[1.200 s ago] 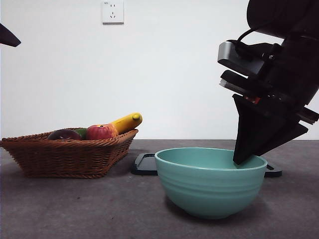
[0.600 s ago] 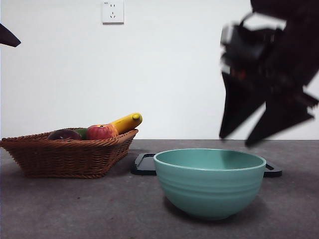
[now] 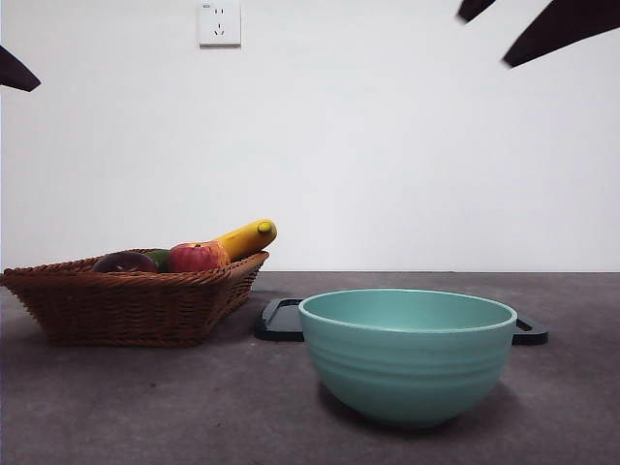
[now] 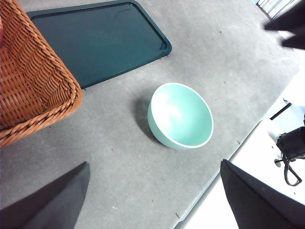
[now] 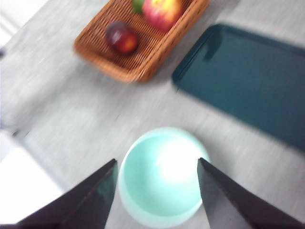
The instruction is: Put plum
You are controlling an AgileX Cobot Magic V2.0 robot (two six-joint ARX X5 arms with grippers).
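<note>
Clearly the glossy dark maroon round plum (image 5: 122,39) lies in the brown woven wicker basket (image 3: 136,302), beside the red-and-yellow apple (image 3: 194,257) and the yellow banana (image 3: 246,236), so I judge the task not yet begun. The pale green ceramic bowl (image 3: 407,356) is empty, near the dark green flat tray (image 4: 102,40). The right gripper (image 5: 155,191) hangs high above the bowl, jaws apart and holding nothing; the left gripper (image 4: 155,200) waits, also spread and empty. The table (image 3: 145,407) is grey and matte; behind it a white wall with a socket (image 3: 219,22)

Beside the brown woven wicker basket (image 3: 131,305) – dark maroon plum (image 5: 122,38) inside – sits a plain mint-green bowl (image 3: 407,354), before a dark teal tray (image 4: 97,40).
</note>
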